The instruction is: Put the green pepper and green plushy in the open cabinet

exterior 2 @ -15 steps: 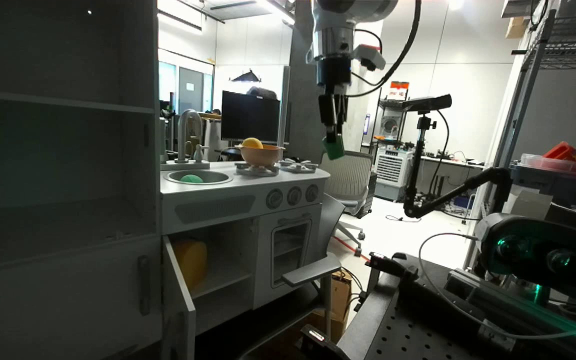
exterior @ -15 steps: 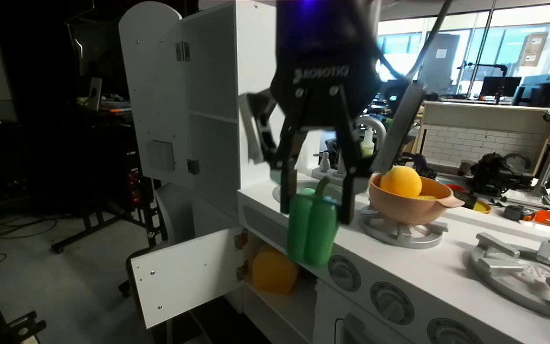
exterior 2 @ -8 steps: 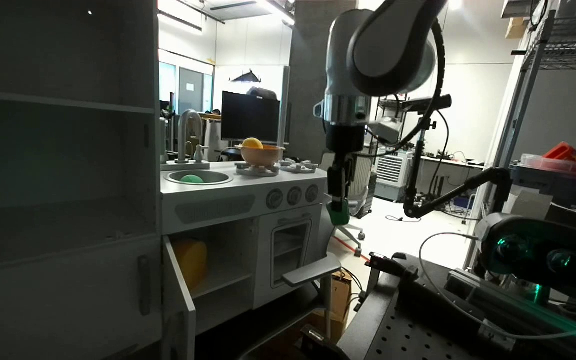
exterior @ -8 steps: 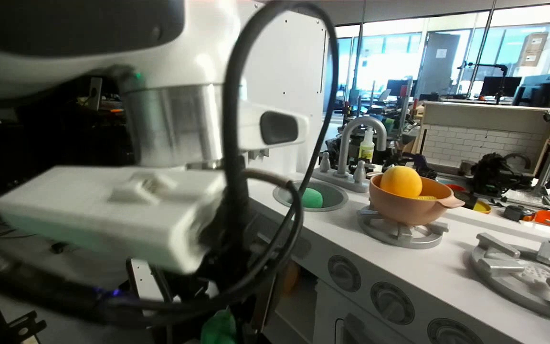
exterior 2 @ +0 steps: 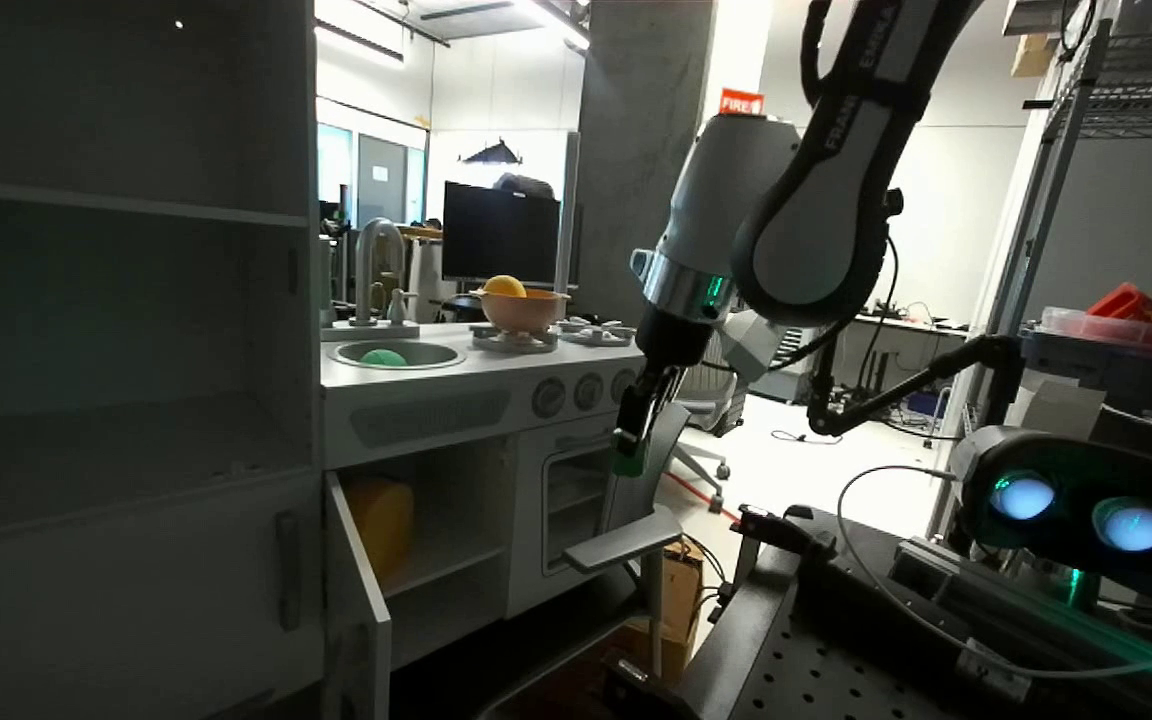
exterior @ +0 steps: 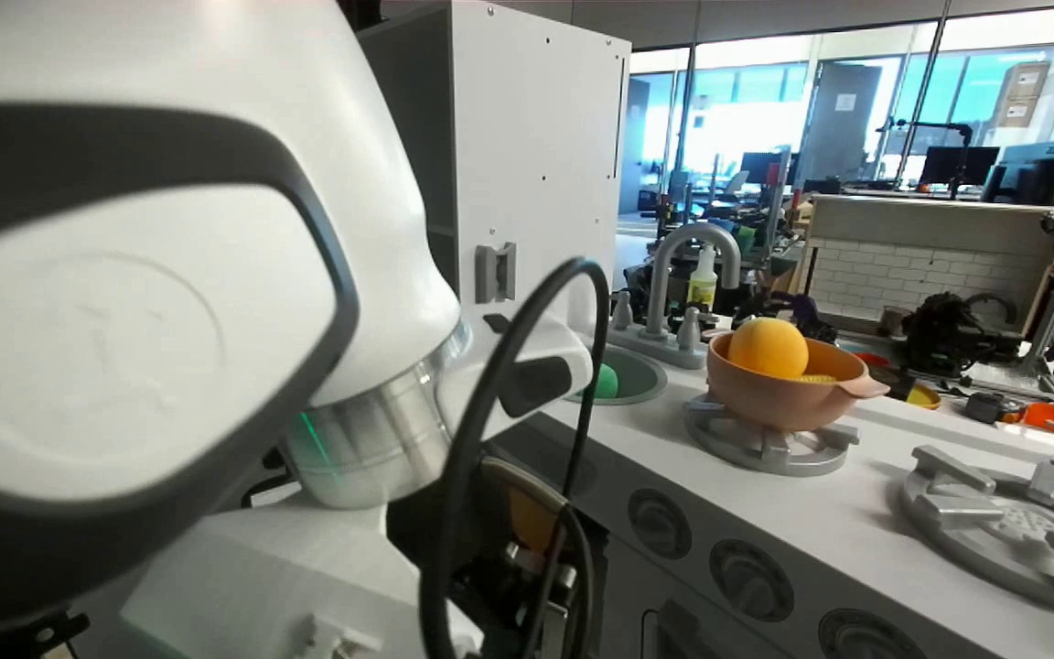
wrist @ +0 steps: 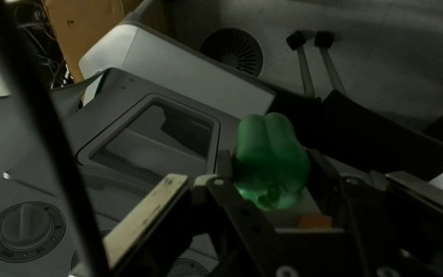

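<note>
Pincer [wrist: 270,164] clasps the pepper [wrist: 268,154]; carrying judged under way; next move should steer it into the cabinet [exterior 2: 458,498].

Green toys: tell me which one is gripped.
The green pepper, lobed and stemmed, held between the fingers in the wrist view. The other, the rounded green plushy, lies in the sink in both exterior views.

An orange toy fruit [exterior: 769,348] sits in a peach toy pot [exterior: 765,405] on a grey burner [exterior: 775,450]; in an exterior view a spray bottle [exterior: 703,286] shows behind the arched grey faucet [exterior: 662,275]
</note>
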`<state>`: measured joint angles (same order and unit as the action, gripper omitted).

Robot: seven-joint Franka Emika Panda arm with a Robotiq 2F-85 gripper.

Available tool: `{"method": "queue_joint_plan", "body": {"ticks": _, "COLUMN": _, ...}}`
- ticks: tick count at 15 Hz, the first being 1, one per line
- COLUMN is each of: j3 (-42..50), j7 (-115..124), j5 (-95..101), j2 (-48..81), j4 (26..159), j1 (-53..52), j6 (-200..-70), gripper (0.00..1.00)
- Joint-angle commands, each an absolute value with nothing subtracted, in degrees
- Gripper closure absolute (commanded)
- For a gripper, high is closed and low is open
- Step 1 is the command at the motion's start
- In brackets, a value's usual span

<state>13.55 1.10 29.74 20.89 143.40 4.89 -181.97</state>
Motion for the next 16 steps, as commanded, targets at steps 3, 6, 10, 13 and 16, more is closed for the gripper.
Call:
{"method": "queue_joint_plan", "body": {"ticks": 3, "j3": 21.80, "j7": 4.65, "j5": 26.77, "j2": 37.96, "j4": 134.50, "j1": -6.24, "j6": -195.53, "gripper": 0.75}}
{"method": "queue_joint_plan", "body": {"ticks": 6, "j3": 20.09, "j7": -1.55, "j5": 16.38, "j2": 44.84, "j4": 130.88, "j1": -8.89, "j6": -199.16, "gripper": 0.75}}
{"method": "queue_joint_plan", "body": {"ticks": 10, "j3": 18.05, "j7": -5.64, "j5": 7.49, "j2": 52.37, "j4": 126.22, "j1": -9.75, "j6": -205.18, "gripper": 0.75}}
{"method": "queue_joint_plan", "body": {"ticks": 13, "j3": 16.74, "j7": -6.93, "j5": 5.09, "j2": 56.67, "j4": 122.34, "j1": -9.08, "j6": -206.44, "gripper": 0.75}}
{"method": "queue_joint_plan", "body": {"ticks": 16, "j3": 16.08, "j7": -6.95, "j5": 3.96, "j2": 58.45, "j4": 119.47, "j1": -9.04, "j6": -207.10, "gripper": 0.75}}
